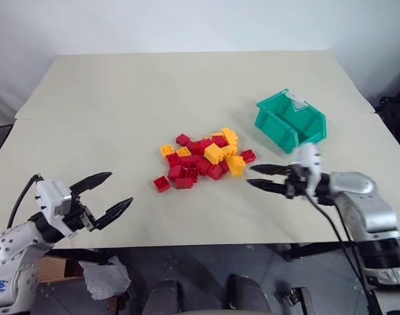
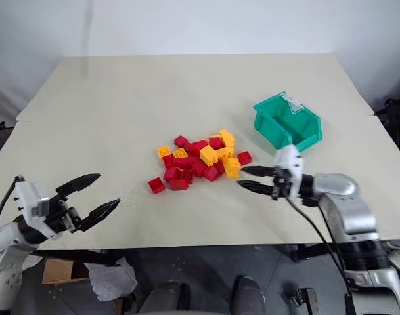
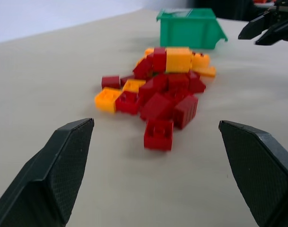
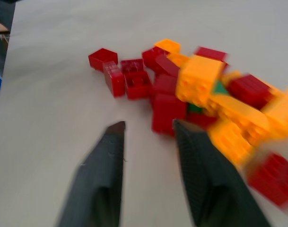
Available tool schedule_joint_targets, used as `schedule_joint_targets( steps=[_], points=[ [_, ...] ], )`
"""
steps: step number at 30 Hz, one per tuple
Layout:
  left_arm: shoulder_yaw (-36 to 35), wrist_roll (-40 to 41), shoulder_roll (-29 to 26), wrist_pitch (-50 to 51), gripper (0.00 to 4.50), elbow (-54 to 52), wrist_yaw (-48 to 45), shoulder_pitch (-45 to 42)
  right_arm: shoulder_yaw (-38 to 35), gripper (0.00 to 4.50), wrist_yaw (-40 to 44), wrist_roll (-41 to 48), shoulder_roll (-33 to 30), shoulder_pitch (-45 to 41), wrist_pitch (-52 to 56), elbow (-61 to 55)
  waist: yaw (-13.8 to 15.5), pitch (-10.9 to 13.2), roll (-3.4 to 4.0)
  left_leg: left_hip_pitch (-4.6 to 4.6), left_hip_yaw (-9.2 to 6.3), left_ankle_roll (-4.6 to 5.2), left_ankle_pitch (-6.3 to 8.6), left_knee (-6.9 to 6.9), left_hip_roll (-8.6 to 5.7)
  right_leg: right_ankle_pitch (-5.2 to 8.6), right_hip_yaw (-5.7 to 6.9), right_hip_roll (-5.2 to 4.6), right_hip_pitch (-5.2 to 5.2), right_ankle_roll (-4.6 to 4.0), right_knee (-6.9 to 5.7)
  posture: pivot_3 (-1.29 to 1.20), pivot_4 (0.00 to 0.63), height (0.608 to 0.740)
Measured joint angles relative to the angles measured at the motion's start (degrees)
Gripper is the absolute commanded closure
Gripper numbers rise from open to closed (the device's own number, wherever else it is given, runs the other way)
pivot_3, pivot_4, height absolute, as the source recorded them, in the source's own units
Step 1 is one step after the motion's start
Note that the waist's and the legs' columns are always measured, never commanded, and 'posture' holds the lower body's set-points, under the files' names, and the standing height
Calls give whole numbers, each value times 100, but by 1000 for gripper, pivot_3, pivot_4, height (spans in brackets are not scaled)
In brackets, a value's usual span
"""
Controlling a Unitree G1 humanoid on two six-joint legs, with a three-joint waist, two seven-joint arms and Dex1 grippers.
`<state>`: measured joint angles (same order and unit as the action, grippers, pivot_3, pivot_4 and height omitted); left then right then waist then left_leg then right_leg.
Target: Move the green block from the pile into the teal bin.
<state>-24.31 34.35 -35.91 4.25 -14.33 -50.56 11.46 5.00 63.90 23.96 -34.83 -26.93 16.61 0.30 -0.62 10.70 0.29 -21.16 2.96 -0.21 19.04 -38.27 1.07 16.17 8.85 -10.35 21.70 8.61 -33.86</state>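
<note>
The pile [image 1: 203, 157] of red and yellow-orange bricks lies mid-table. In the right wrist view a sliver of the green block [image 4: 220, 88] peeks out from under a yellow-orange brick [image 4: 199, 79]; the rest of it is buried. The teal bin [image 1: 275, 128] stands just right of and behind the pile. My right gripper [image 1: 251, 176] hovers level at the pile's right edge, pointing left. Its fingers [image 4: 181, 142] are slightly apart and open, with nothing between them. My left gripper [image 1: 120, 188] is wide open near the table's front left, well away from the pile.
The beige table [image 1: 121, 98] has bare surface to the left of and behind the pile. Its front edge runs just below both grippers. A crumpled white sheet [image 1: 104, 275] lies on the floor under the front left corner.
</note>
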Motion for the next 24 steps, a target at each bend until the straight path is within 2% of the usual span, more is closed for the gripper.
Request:
schedule_joint_targets(
  steps=[2,3,7,10,19,24],
  points=[
    [-36,-124,119,-140,0,113,29,201,467,4331,-345,-306,562,-480,247,148,-14,1,2,-3,2,-1,0,-1,2,0,-1,1,9,-1,-7,0,150,740],
    [-30,-152,155,-149,0,133,47,214,575,4426,-439,-373,685,-601,296,195,-13,1,2,-7,1,-1,0,-2,2,1,-2,2,13,-1,-10,0,150,740],
    [-43,-234,344,-210,0,114,242,291,921,4426,-826,-848,1243,-1239,330,795,84,-2,-3,-14,-5,1,1,-6,-4,0,1,-3,15,0,-12,0,150,740],
    [-3,-299,420,-254,0,22,336,286,1036,4426,-1212,-1275,1558,-1695,83,1638,50,-3,-5,-14,-3,0,1,-4,-4,0,1,-3,17,0,-13,0,150,740],
    [122,-356,486,-303,0,-85,494,60,803,4426,-2138,-2136,1775,-3049,-1405,4602,-103,-2,-4,-13,4,-2,0,8,-2,0,0,-1,27,0,-20,0,150,740],
    [339,-364,550,-298,0,-88,527,-176,761,4426,-2092,-2311,2082,-3354,-1919,5302,-182,-2,-4,-12,5,-5,-1,14,3,0,0,2,30,0,-21,0,150,740]
  ],
)
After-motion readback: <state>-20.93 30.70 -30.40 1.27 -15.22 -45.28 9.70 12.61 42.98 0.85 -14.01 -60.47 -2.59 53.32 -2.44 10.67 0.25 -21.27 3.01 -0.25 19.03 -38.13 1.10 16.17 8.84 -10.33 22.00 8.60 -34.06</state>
